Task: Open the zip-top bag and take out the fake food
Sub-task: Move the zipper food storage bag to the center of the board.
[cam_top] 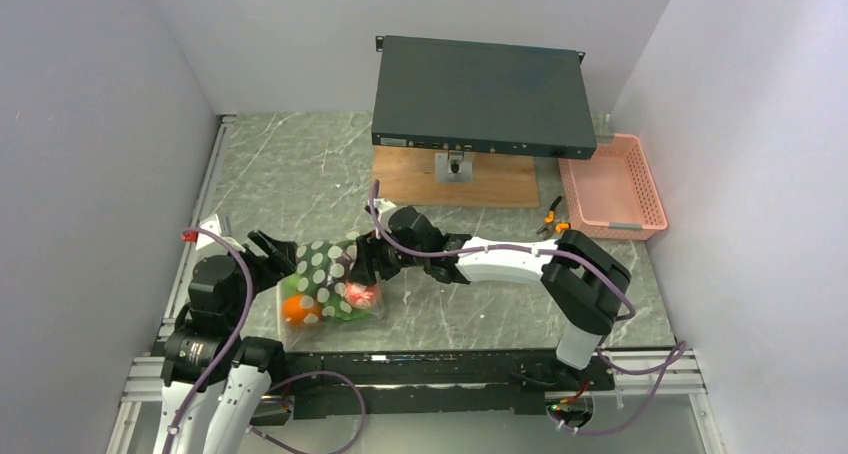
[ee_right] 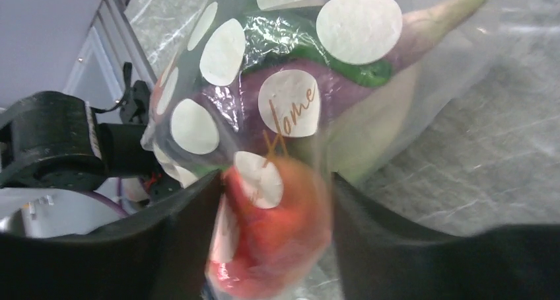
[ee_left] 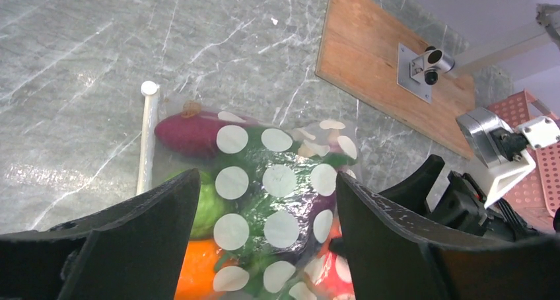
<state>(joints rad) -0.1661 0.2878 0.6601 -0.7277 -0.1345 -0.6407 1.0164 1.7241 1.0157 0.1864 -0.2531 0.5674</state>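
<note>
The right hand (cam_top: 375, 262) is clamping the dotted bag (cam_top: 325, 272) around a red toy (ee_right: 277, 247), apparently steadying it. The left hand (ee_left: 265, 176) is hovering spread wide, straddling its other end.

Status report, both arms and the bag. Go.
Left gripper open, straddling zip-top bag. Right gripper at bag's other side, grip unclear. Fake food inside bag. Pliers, pink basket well off right.
</note>
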